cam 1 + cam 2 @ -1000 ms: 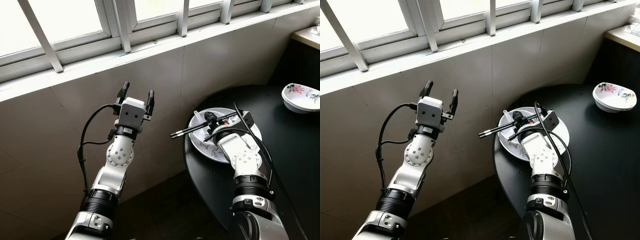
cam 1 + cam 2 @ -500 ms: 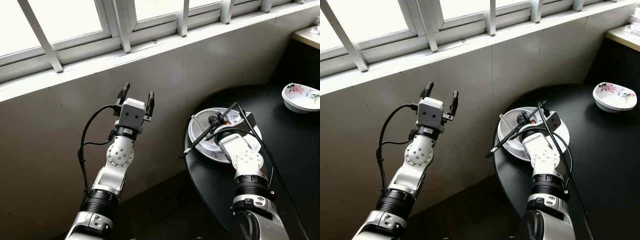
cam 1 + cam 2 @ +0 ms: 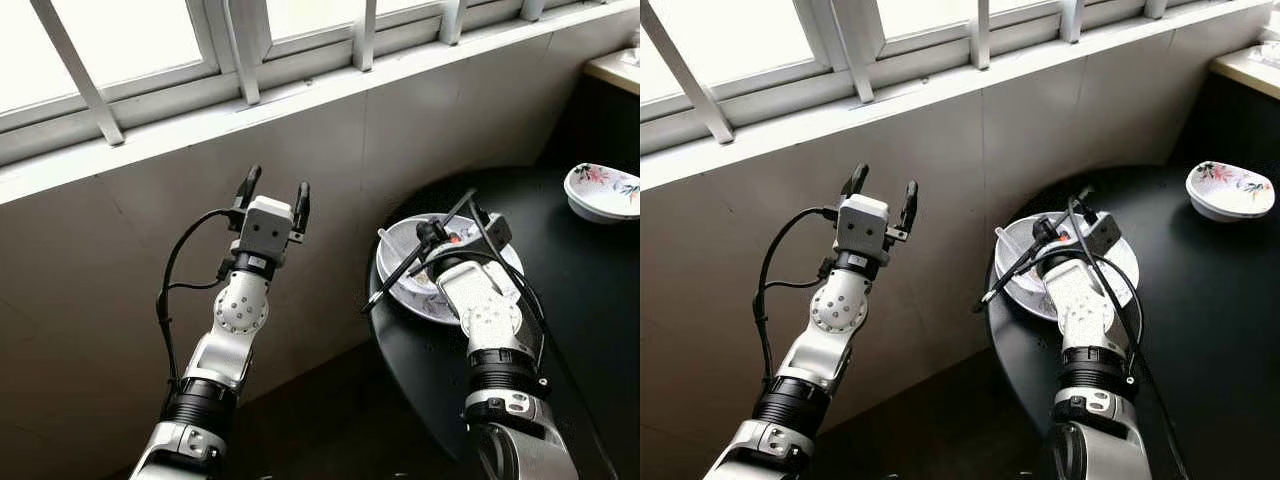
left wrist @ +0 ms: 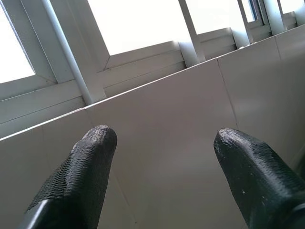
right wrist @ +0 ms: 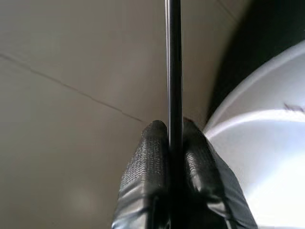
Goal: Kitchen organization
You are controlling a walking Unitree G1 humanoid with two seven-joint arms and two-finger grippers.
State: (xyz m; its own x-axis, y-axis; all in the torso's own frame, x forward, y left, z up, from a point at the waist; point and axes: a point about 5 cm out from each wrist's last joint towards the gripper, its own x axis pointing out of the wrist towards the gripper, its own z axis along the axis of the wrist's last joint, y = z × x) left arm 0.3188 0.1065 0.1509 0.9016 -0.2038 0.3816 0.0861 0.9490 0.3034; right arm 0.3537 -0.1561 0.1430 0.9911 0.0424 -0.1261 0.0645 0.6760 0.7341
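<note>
The right gripper (image 3: 432, 234) hovers over the near-left edge of a round black tabletop (image 3: 560, 330), its fingers (image 5: 157, 157) pressed tight around a pair of black chopsticks (image 3: 415, 258). In the right wrist view the two sticks read as a single dark rod clamped between the textured pads, so I cannot tell whether both are gripped evenly. From the head views the chopsticks slant from above the gripper down and out past the table's rim, their lower tips hanging over the dark floor.

Just beneath the gripper sits a stack of white dishes (image 3: 400, 285) near the table's edge. The arm and its black cables cover much of it; a pale spoon handle (image 3: 388, 240) pokes out at the stack's far-left side, and there is a small reddish bit beside the gripper, too small to identify. What else lies in the dishes is hidden.

Well apart, at the far right of the tabletop, a flower-patterned bowl (image 3: 603, 192) is cut off by the picture's edge.

The left gripper (image 3: 274, 190) is raised in front of the tiled wall (image 3: 420, 120) below the window frame (image 3: 240, 50), fingers spread wide with nothing between them.
</note>
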